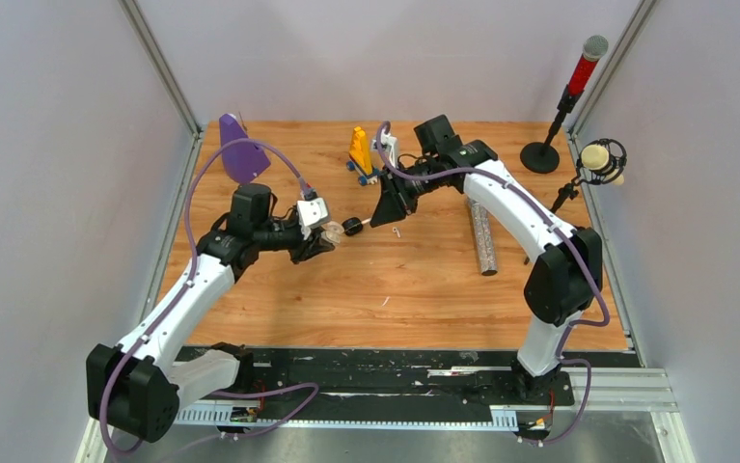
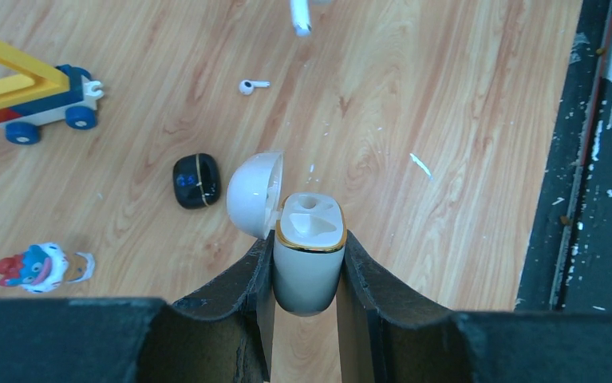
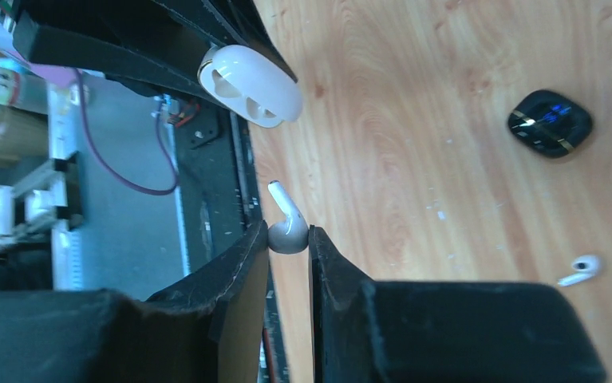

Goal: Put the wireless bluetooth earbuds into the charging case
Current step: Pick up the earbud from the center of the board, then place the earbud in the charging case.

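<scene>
My left gripper (image 1: 324,237) (image 2: 309,241) is shut on a white charging case (image 2: 310,259), held above the table with its lid (image 2: 252,194) open and both sockets bare. The case also shows in the right wrist view (image 3: 250,85). My right gripper (image 1: 376,221) (image 3: 289,234) is shut on the head of a white earbud (image 3: 287,223), stem pointing at the case, a short way off; its tip shows in the left wrist view (image 2: 300,16). A second white earbud (image 2: 252,84) (image 3: 580,269) (image 1: 397,231) lies on the wood. A closed black case (image 1: 351,227) (image 2: 196,180) (image 3: 550,122) lies between the grippers.
A yellow and blue toy truck (image 2: 31,96) (image 1: 361,152), a small toy figure (image 2: 39,267), a purple object (image 1: 242,149), a silver tube (image 1: 482,236), two microphones (image 1: 568,96) (image 1: 602,162) at the right edge, and a white sliver (image 2: 420,164).
</scene>
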